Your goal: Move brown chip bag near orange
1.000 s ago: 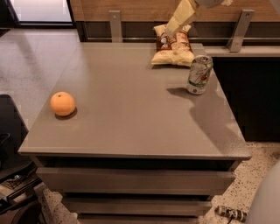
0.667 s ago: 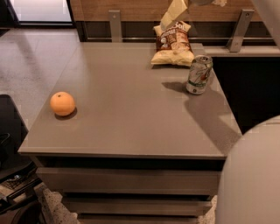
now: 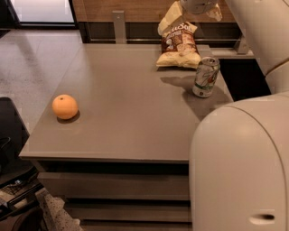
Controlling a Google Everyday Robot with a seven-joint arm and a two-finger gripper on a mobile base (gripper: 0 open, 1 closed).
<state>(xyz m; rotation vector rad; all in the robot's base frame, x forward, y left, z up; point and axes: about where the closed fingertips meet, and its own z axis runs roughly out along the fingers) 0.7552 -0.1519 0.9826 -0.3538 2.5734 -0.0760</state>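
Observation:
The brown chip bag point(image 3: 179, 45) stands half upright at the far edge of the grey table point(image 3: 126, 103), its dark panel facing me and its pale bottom edge resting on the top. My gripper point(image 3: 193, 14) hangs over the bag's top. One pale finger point(image 3: 170, 17) hovers above the bag's upper left corner and the other finger point(image 3: 216, 11) shows to the right, so the jaws stand apart. The orange point(image 3: 65, 107) lies alone near the table's front left corner, far from the bag.
A green-and-silver soda can point(image 3: 206, 76) stands just right of and in front of the bag, near the table's right edge. My white arm point(image 3: 239, 162) fills the lower right and upper right. Metal rail posts point(image 3: 118, 26) stand behind the table.
My arm's large white link has swung further into the lower right of the view. The gripper stays at the bag's top. Bag, can and orange have not moved.

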